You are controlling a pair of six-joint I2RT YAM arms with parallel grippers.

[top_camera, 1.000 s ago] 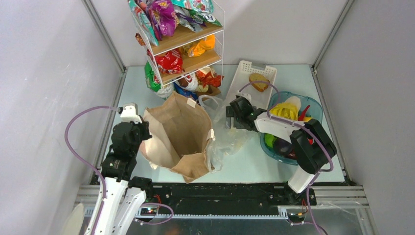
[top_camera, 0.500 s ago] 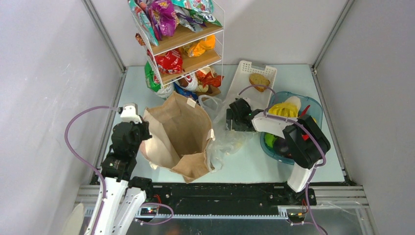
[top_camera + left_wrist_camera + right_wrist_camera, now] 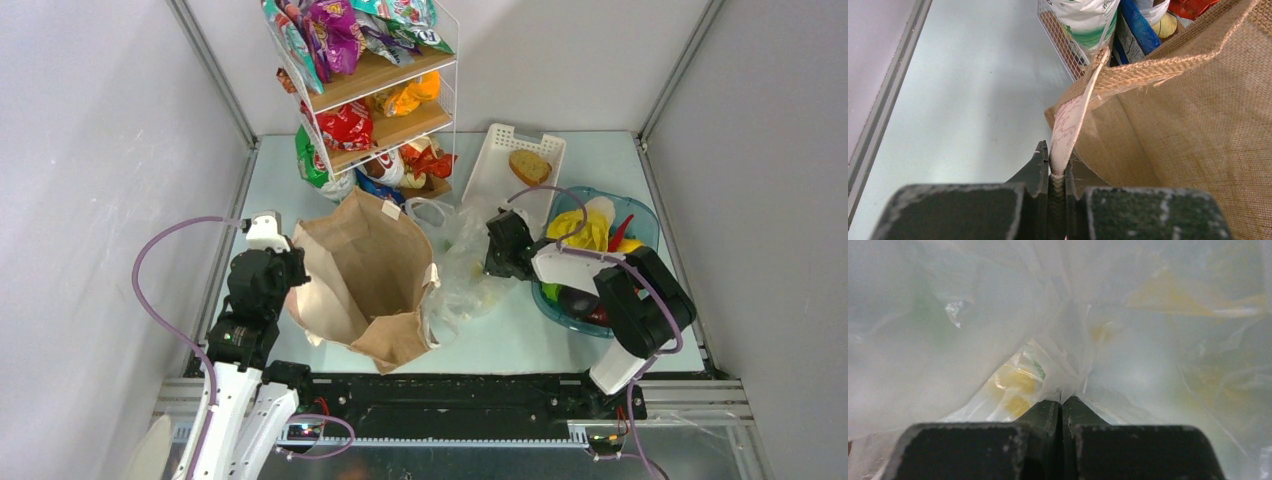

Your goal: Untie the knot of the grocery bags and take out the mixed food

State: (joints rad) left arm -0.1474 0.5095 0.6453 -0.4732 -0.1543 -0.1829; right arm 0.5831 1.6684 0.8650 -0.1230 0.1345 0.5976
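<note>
Brown paper bag (image 3: 365,275) standing open on the bench (image 3: 275,180), clear plastic bag (image 3: 462,285) lying crumpled just beside its right side, left jaws pinching the paper bag's left rim, right jaws pressing together on a plastic fold.

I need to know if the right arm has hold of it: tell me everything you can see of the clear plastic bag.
The clear plastic bag is thin, crinkled and see-through. It lies slumped on the table against the brown bag's right side, one loop handle towards the shelf. The right gripper's jaws are shut on a fold of its film. Yellow patches show on or through it; which, I cannot tell.
</note>
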